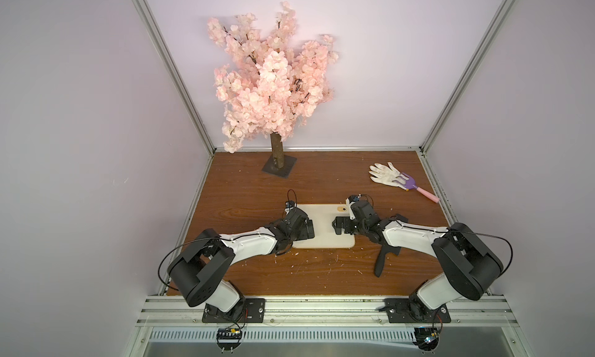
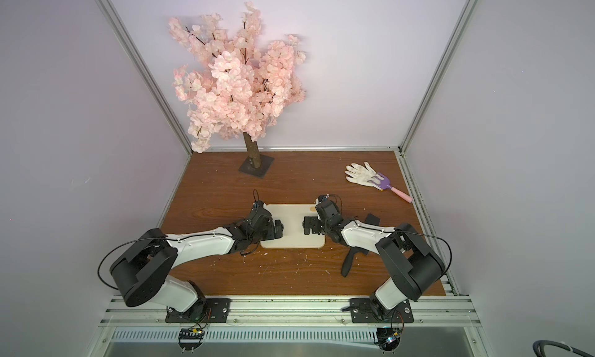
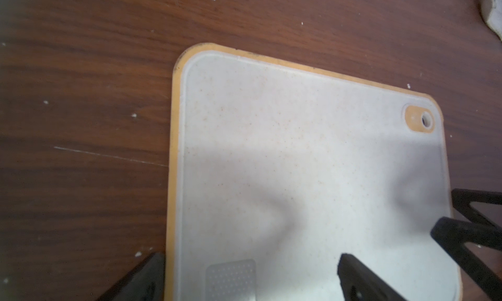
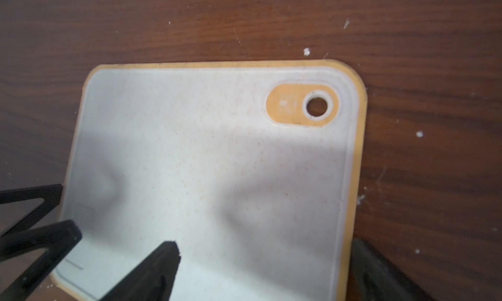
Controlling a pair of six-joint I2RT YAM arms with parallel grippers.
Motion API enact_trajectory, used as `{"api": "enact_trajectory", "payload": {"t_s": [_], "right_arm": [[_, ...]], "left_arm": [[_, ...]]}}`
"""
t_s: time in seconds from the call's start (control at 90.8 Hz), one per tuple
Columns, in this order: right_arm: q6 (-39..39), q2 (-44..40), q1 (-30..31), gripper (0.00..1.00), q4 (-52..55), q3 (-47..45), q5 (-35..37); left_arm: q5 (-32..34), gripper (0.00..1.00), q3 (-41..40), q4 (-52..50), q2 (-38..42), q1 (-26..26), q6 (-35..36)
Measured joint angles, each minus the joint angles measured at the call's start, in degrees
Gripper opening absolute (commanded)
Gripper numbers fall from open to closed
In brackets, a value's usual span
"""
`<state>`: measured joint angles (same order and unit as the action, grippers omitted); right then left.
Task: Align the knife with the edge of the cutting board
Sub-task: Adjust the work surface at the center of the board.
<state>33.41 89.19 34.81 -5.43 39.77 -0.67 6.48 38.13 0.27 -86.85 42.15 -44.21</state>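
The cream cutting board (image 1: 323, 239) (image 2: 294, 210) lies flat in the middle of the wooden table, its ringed hole (image 4: 316, 105) at the far right corner. My left gripper (image 1: 310, 229) (image 3: 252, 269) hangs open over the board's left half. Facing it over the right half, my right gripper (image 1: 336, 226) (image 4: 266, 264) is open too, and neither holds anything. The black knife (image 1: 381, 262) (image 2: 348, 262) lies on the table to the right of the board and apart from it. It is slanted, handle toward the front, and my right forearm hides most of its blade.
A pink blossom tree on a dark square base (image 1: 278, 167) stands at the back left. A white glove (image 1: 384, 172) and a purple-and-pink toy rake (image 1: 415, 184) lie at the back right. Walls and aluminium rails enclose the table.
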Motion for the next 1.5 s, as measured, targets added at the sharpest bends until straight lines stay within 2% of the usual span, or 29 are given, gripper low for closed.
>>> {"api": "enact_trajectory", "payload": {"t_s": [0.704,1.497], "right_arm": [[-0.2,-0.1,0.2,0.99,4.0,1.5,0.2],[-0.9,-0.1,-0.4,0.99,6.6,4.2,0.7]], "left_arm": [[-2.0,1.00,5.2,-7.9,-2.4,-0.1,0.5],[-4.4,1.00,6.9,-8.5,-3.4,-1.9,1.4]]}}
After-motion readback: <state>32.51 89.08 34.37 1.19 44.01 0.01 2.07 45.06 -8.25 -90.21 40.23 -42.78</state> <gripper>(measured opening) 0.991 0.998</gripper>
